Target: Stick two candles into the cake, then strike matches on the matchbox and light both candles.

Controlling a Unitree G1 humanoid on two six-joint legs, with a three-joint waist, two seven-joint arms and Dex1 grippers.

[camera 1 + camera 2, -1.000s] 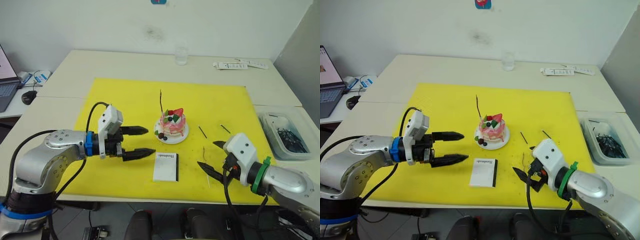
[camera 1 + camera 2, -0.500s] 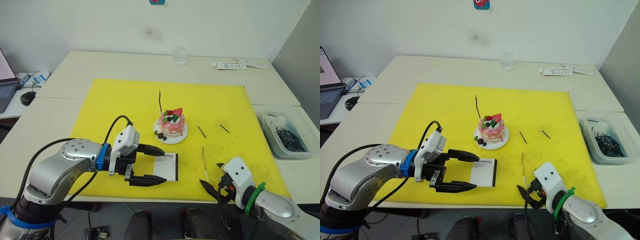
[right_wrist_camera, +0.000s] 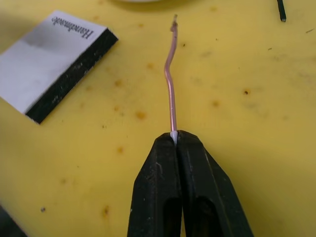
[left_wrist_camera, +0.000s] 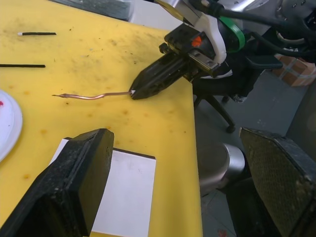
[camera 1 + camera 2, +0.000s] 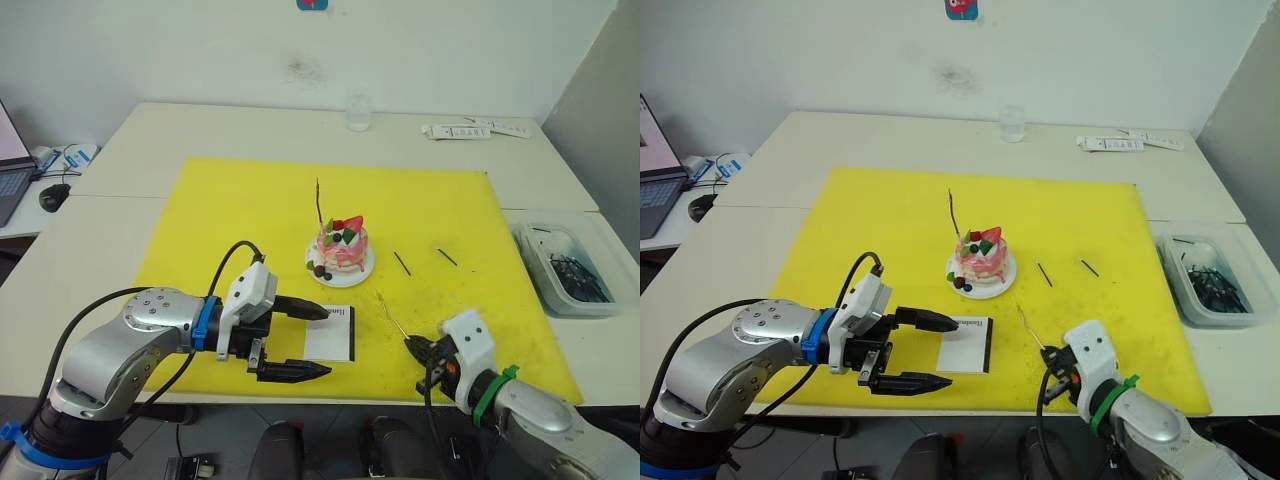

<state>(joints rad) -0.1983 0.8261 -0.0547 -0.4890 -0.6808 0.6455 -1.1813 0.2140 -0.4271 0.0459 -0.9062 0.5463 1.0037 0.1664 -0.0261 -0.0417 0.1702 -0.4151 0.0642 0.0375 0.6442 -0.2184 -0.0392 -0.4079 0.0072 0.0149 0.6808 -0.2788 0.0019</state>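
Observation:
The pink-and-white cake (image 5: pixel 342 247) sits on its small white plate (image 5: pixel 358 275) in the middle of the yellow mat (image 5: pixel 240 210). One candle (image 5: pixel 320 206) stands stuck in the cake's far left side. My right gripper (image 5: pixel 410 341) is shut on the white end of the second candle (image 3: pixel 170 94), which points toward the cake, low over the mat. The matchbox (image 5: pixel 330 333) lies flat in front of the cake. My left gripper (image 5: pixel 322 342) is open at the box's left side, one finger over its corner. Two matches (image 5: pixel 402 263) (image 5: pixel 447 257) lie right of the cake.
A grey bin (image 5: pixel 565 275) with dark pieces stands off the mat at the right. A glass (image 5: pixel 360 112) and white strips (image 5: pixel 478 129) lie at the table's far edge. A mouse (image 5: pixel 52 195) sits at far left.
My right gripper has shut on the second candle's white end, and the candle has swung toward the cake. My left gripper has come from beside the cake down to the matchbox.

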